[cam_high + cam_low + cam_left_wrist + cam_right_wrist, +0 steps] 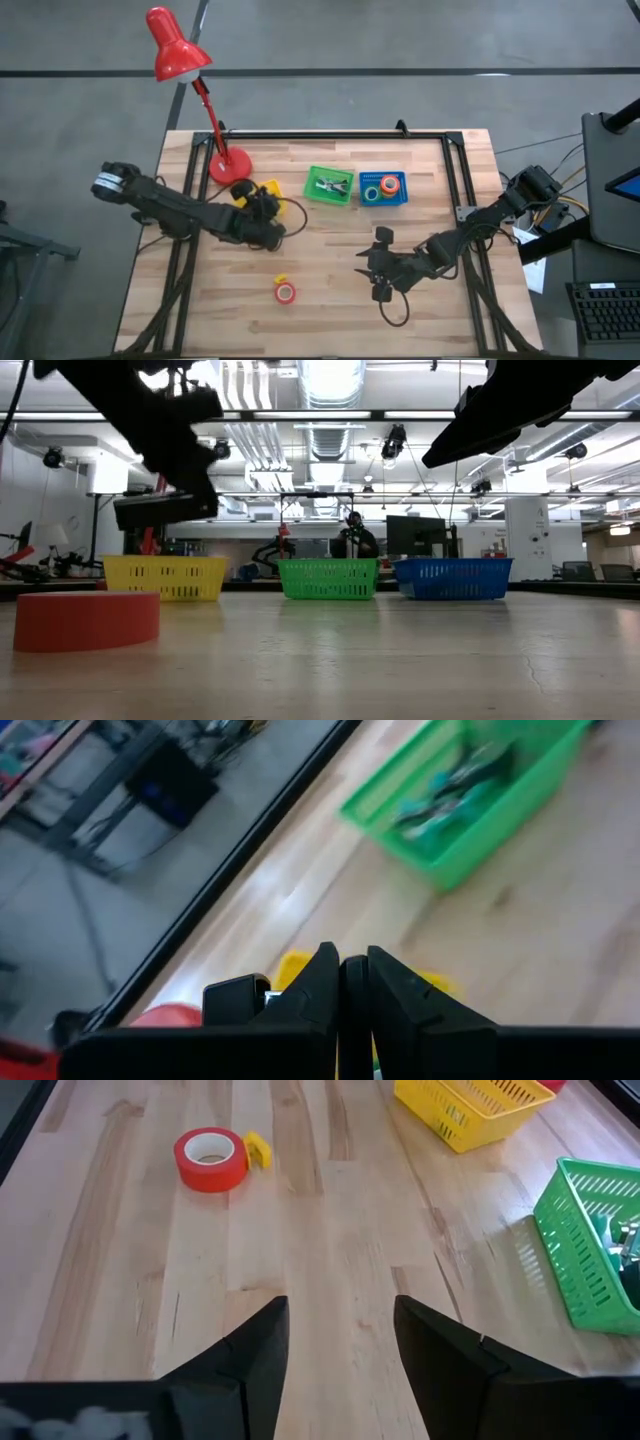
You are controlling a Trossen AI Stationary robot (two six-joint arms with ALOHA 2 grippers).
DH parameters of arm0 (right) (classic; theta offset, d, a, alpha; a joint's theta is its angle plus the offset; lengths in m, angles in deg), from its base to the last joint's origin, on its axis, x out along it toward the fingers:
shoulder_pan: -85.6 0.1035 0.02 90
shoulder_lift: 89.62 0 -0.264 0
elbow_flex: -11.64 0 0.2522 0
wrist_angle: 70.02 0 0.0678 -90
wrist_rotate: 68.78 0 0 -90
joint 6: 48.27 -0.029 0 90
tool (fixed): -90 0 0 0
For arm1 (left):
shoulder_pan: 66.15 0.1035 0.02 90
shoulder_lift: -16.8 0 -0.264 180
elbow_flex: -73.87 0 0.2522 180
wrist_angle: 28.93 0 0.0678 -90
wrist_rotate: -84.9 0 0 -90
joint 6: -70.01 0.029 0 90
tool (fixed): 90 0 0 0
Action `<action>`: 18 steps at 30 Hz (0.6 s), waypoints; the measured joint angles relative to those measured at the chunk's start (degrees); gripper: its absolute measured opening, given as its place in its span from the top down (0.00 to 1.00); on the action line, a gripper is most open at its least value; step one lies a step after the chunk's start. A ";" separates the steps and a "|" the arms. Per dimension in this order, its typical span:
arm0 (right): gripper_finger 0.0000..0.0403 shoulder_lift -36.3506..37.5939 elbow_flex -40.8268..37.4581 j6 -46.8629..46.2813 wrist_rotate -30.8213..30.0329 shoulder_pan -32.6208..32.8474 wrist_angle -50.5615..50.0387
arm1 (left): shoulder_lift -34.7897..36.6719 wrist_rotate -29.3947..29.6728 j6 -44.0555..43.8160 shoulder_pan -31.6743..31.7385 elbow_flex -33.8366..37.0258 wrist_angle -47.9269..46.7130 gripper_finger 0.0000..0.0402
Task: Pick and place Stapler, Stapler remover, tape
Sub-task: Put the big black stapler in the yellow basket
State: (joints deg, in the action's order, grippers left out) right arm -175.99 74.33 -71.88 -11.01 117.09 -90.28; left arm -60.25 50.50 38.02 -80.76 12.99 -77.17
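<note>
My left gripper (pixel 265 207) is shut, above the yellow basket (pixel 266 190) at the table's far left. A black stapler (pixel 235 998) sticks out beside its fingers and shows as a dark level bar (pixel 165 508) above the basket (pixel 165 576). My right gripper (pixel 368 265) is open and empty over the table's middle (pixel 340 1320), pointing toward the left edge. A red tape roll (pixel 286 292) lies flat on the table near the front, with a small yellow roll (pixel 258 1150) beside it. More tape rolls (pixel 390 183) lie in the blue basket (pixel 383 199). My left gripper holds the stapler between its two shut fingers (pixel 320 982), which lie across it. One end of the stapler (pixel 232 992) juts out sideways past one finger. The fingers hide the place of contact. The stapler hangs about level, clear of the yellow basket below it.
A green basket (pixel 330 185) with silvery pieces stands between the yellow and blue baskets along the far side. A red desk lamp (pixel 180 55) stands with its base (pixel 230 165) at the far left corner. A black frame rail (pixel 330 134) runs along the far edge.
</note>
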 joint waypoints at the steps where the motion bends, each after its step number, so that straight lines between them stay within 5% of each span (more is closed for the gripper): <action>1: 0.56 0.00 0.00 -0.01 0.00 0.00 0.02 | -0.05 0.01 0.38 1.10 0.66 0.00 0.91; 8: 0.57 0.00 0.00 0.02 -0.01 0.00 -0.01 | -0.04 -4.17 0.92 7.26 4.23 1.70 0.91; 18: 0.59 0.00 -0.33 0.02 -0.02 0.00 -0.03 | -0.03 -5.21 2.10 8.17 7.09 6.09 0.85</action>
State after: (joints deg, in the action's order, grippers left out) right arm -175.99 74.00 -71.87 -11.03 117.09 -90.30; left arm -60.28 45.29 40.13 -72.59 20.08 -71.07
